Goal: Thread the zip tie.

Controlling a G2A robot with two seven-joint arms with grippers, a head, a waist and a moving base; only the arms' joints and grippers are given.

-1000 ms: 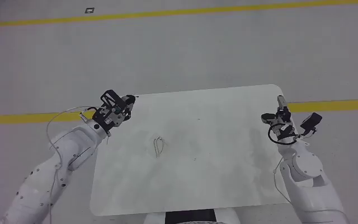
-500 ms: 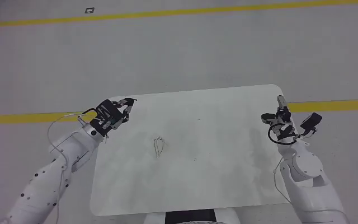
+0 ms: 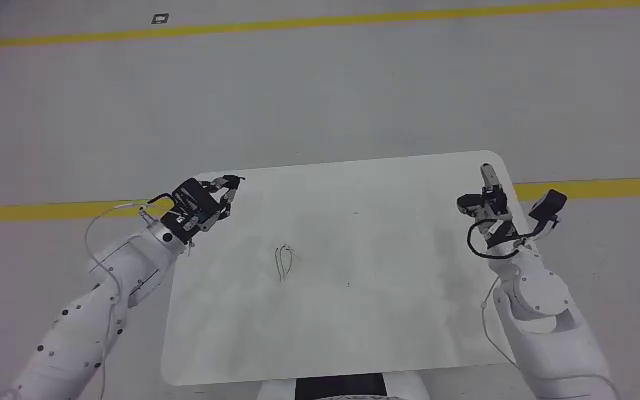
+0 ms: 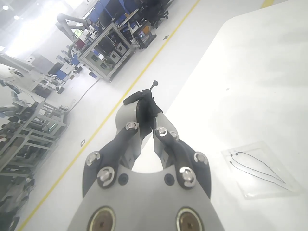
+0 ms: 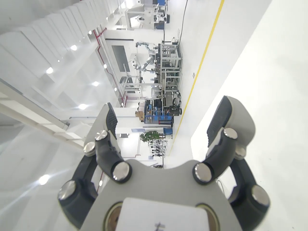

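A black zip tie (image 4: 153,85) is gripped in the closed fingers of the left gripper (image 4: 146,98) at the white table's (image 3: 400,220) ten o'clock corner; the right gripper (image 5: 168,114) is held with fingers spread at two o'clock; three more ties (image 3: 284,260), seemingly inside a clear sleeve (image 4: 250,193), are seen left of centre, toward eight o'clock.

White 2-armed robot with grey-and-black grippers.
Both arms are rounded white shells dotted with small dark screws. A thin pale cable (image 3: 110,207) loops off the left arm (image 3: 110,290), and a black cable (image 3: 478,248) curls at the wrist of the right arm (image 3: 540,300). The left gripper (image 4: 146,102) and right gripper (image 5: 166,111) each have a grey palm plate, black linkages, silver screw heads and 2 grey fingers with black, seemingly ribbed pads.
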